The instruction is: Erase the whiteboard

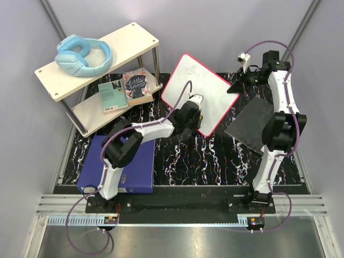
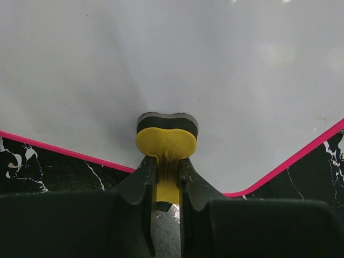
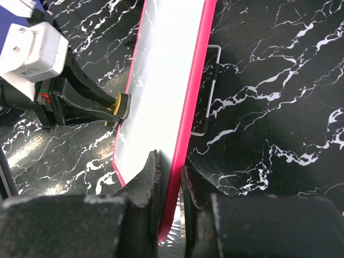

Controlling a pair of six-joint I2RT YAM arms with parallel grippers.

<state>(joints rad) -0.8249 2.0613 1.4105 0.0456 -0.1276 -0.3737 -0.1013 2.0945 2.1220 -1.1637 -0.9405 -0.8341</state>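
The whiteboard (image 1: 207,88), white with a red-pink frame, stands tilted up at the back middle of the marbled table. No writing shows on its face (image 2: 172,64). My left gripper (image 1: 194,111) is shut on a small yellow eraser (image 2: 166,141), whose dark felt pad presses on the board near its lower edge. In the left wrist view the fingers (image 2: 141,180) pinch the eraser's yellow stem. My right gripper (image 1: 235,88) is shut on the board's right corner. The right wrist view shows that gripper (image 3: 171,172) clamping the pink frame (image 3: 189,107), with the eraser (image 3: 121,105) on the near, white face.
A two-level white shelf (image 1: 134,37) at the back left carries blue headphones (image 1: 83,55) and books (image 1: 137,86). A blue-purple binder (image 1: 121,166) lies under the left arm. A dark grey slab (image 1: 252,126) lies at the right. A wire stand (image 3: 210,91) sits behind the board.
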